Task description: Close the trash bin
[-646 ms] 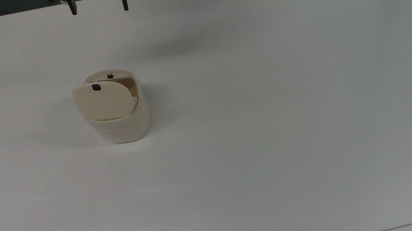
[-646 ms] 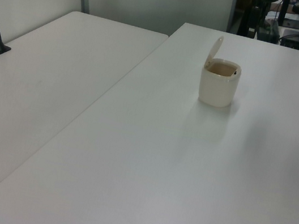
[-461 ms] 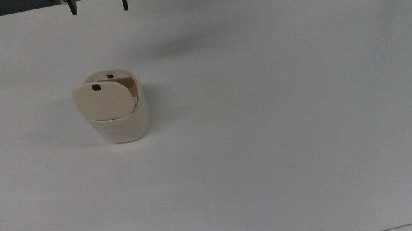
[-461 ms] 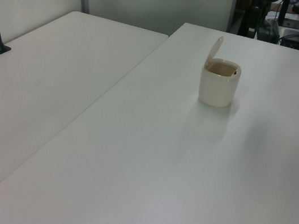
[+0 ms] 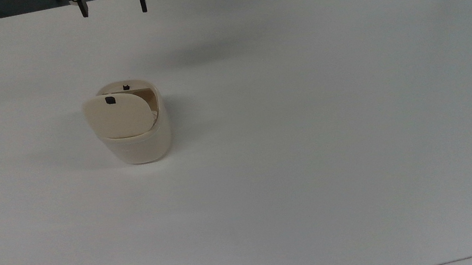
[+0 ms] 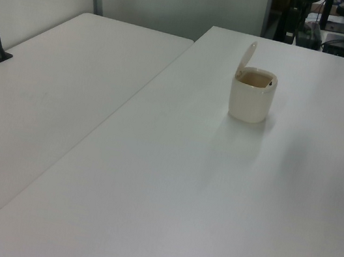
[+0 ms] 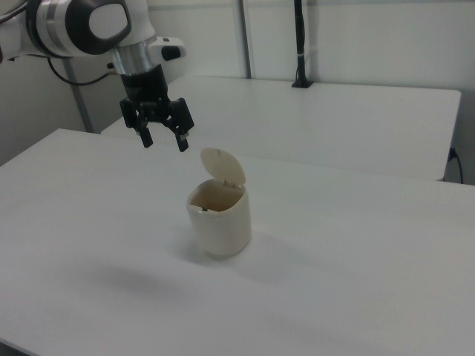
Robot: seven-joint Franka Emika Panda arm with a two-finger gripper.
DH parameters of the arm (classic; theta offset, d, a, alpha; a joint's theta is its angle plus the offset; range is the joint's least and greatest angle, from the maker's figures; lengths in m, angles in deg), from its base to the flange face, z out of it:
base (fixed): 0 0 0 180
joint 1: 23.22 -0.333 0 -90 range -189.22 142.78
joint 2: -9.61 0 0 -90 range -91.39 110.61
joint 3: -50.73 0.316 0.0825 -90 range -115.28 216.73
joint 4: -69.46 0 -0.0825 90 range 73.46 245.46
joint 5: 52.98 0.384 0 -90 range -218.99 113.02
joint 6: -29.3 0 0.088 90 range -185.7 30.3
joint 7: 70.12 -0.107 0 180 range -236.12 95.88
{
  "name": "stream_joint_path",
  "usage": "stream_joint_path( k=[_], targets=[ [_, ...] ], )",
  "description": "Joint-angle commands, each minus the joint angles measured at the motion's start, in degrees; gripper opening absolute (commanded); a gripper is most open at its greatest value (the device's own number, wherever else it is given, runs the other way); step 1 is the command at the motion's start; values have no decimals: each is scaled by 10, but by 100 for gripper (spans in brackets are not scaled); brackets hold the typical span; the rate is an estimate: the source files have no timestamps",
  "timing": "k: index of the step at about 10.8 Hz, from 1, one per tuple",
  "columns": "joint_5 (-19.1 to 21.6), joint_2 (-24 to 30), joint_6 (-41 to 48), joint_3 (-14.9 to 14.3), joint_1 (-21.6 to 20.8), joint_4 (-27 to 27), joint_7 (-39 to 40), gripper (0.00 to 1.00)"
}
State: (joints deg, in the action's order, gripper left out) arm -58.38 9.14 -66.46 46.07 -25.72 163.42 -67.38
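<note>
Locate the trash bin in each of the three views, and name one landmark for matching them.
Top view: trash bin left of centre, upper half.
Left view: trash bin right of centre, upper part.
Right view: trash bin near the centre.
Shared landmark: its raised lid, standing open on the white table.

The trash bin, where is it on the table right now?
The bin stands left of centre in the top view on the white table, lid raised, with the open hand hovering apart from it near the top edge.
</note>
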Motion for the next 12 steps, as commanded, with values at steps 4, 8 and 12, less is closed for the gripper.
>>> stream_joint_path(
  k=[4, 8, 12],
  targets=[
    [-1, 6, 7, -3, -3, 7, -5, 100],
    [-3, 5, 6, -3, -3, 6, -4, 100],
    [-4, 4, -6, -2, -4, 6, -4, 100]
  ],
)
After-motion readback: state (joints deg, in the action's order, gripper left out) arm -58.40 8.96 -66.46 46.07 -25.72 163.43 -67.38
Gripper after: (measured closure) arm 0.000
